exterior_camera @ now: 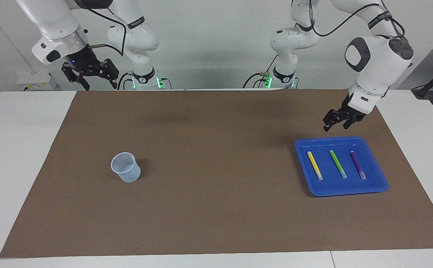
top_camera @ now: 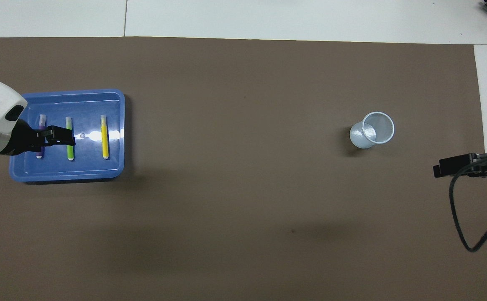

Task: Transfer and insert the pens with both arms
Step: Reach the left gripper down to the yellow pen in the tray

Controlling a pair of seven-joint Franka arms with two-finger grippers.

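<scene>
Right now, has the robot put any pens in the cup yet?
Not yet. The yellow pen, green pen and purple pen all lie in the blue tray, and the cup looks empty. The left tool hangs open above the tray's edge, holding nothing. The right tool waits open at its own end. Every pickup, handover and drop is left.

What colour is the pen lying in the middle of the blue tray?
Bright green pen with a whitish tip, clearest in the facing view.
</scene>
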